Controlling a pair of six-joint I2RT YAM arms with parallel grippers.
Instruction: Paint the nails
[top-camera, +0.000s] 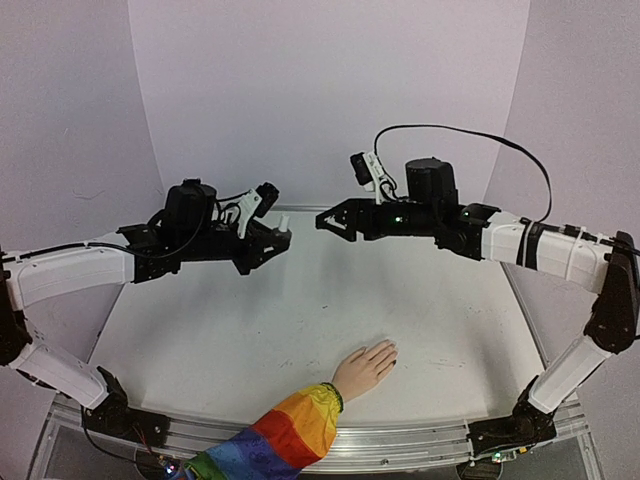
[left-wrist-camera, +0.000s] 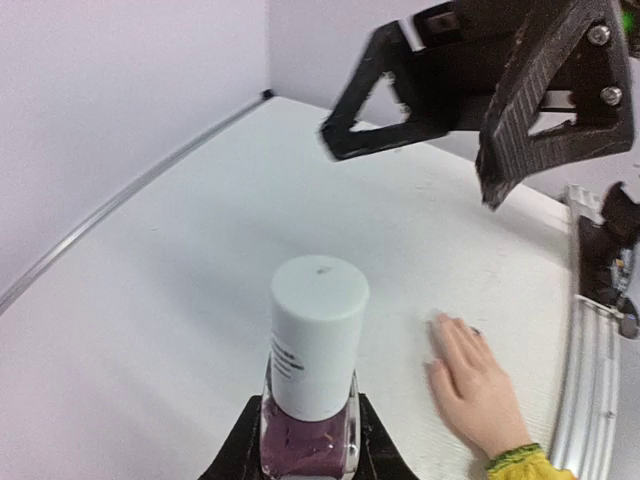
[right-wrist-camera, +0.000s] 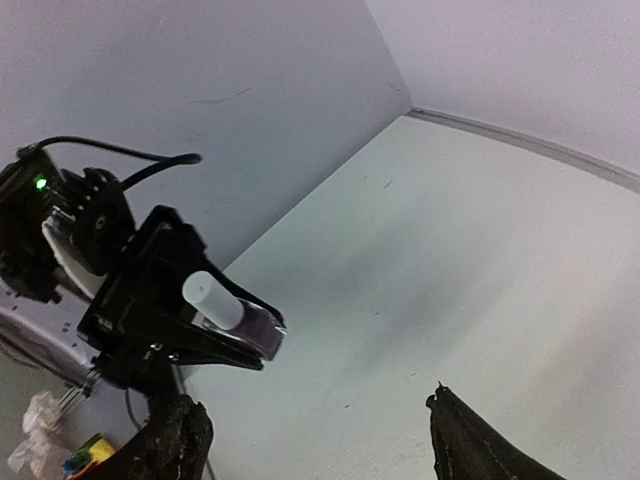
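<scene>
Nails (top-camera: 389, 352) near table (top-camera: 250, 330) front edge (bottle (left-wrist-camera: 314, 365) aloft)

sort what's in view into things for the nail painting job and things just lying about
For the job:
- hand and its nails
- bottle of polish, gripped in the left end effector
- right end effector, open and empty

Lying about:
- tissue, crumpled, beyond the left arm in the right wrist view
- yellow item beside it, too blurred to identify

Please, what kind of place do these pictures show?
Probably a robot test bench in a lab, not a nail salon: a white table with plain pale walls on three sides, and the left arm and right arm bolted to a metal rail.
</scene>
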